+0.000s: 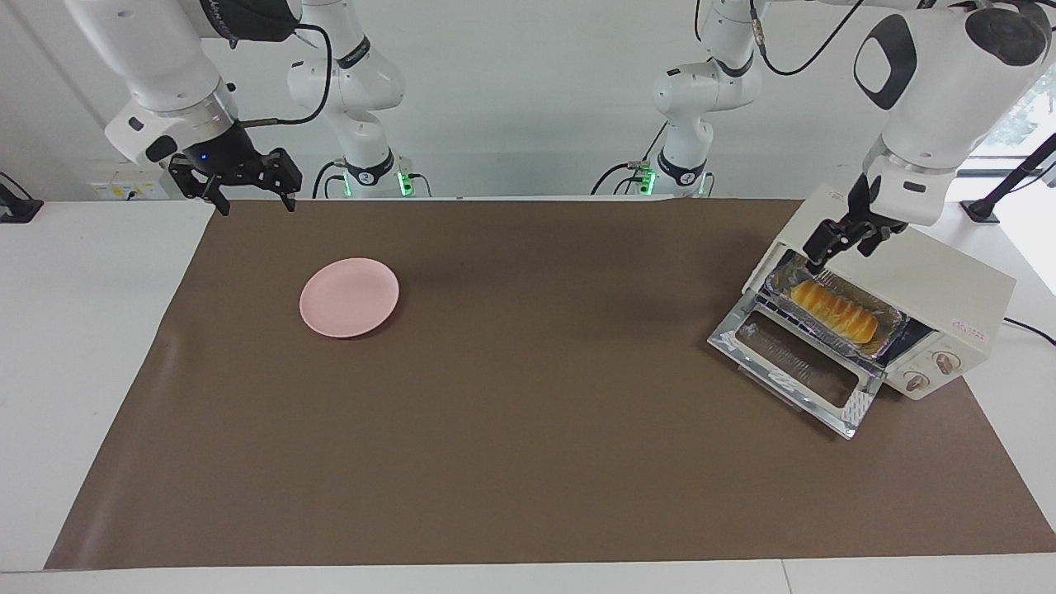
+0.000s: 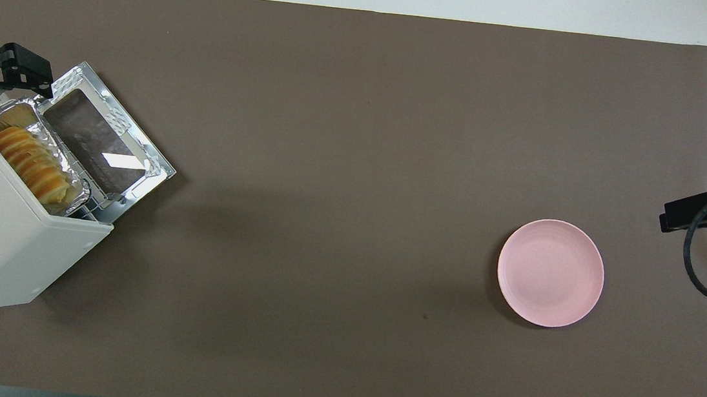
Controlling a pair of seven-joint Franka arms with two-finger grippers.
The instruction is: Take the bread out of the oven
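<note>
The cream-white oven point(image 1: 924, 276) stands at the left arm's end of the table with its glass door point(image 1: 796, 363) dropped open. The golden ridged bread point(image 1: 833, 311) lies in a silver foil tray point(image 1: 889, 317) on the rack, just inside the opening. My left gripper point(image 1: 837, 252) hangs open over the end of the tray farther from the robots, above the oven's front edge, and touches nothing. In the overhead view the bread point(image 2: 29, 165) shows beside the door, with the left gripper point(image 2: 12, 71) at its end. My right gripper point(image 1: 256, 206) waits open in the air at the right arm's end.
A pink plate point(image 1: 349, 297) lies on the brown mat point(image 1: 528, 429) toward the right arm's end, also in the overhead view as the plate point(image 2: 550, 272). The oven's two knobs point(image 1: 932, 371) face away from the robots. White table point(image 1: 82, 330) borders the mat.
</note>
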